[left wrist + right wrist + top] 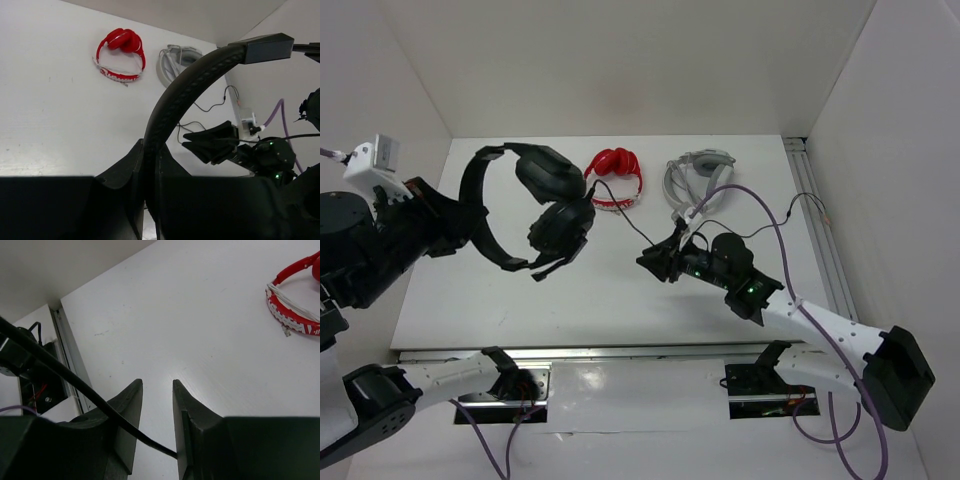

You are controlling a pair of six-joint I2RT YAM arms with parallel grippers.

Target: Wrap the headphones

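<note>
At the left, the left arm [390, 240] is raised over the table [570, 310]; the left jaws are pressed together on the headband [167, 105] of the black headphones [552, 180]. The headphones are thus carried off the table at its left side, with both earcups hanging free beyond the grip; this hold is judged to keep the set fixed as an anchor and to leave the earcups and the band clear for winding.

From the earcups, the thin black cable [80, 387] is led rightward across the middle of the table.

Behind this run, the red headphones [615, 172] and the grey-white headphones [695, 175] lie at the far edge, apart from both arms; they are not part of the work.

At the right, the right arm [820, 320] is reached in low toward the centre; the right jaws are narrowly spread, with the cable passing between them. A gap is seen beside the cable, so no pinch is confirmed. This placement is judged to prepare a grip on the cable, so that the loose length can be drawn taut and laid around the headphones; no turn of cable is yet seen on them.
</note>
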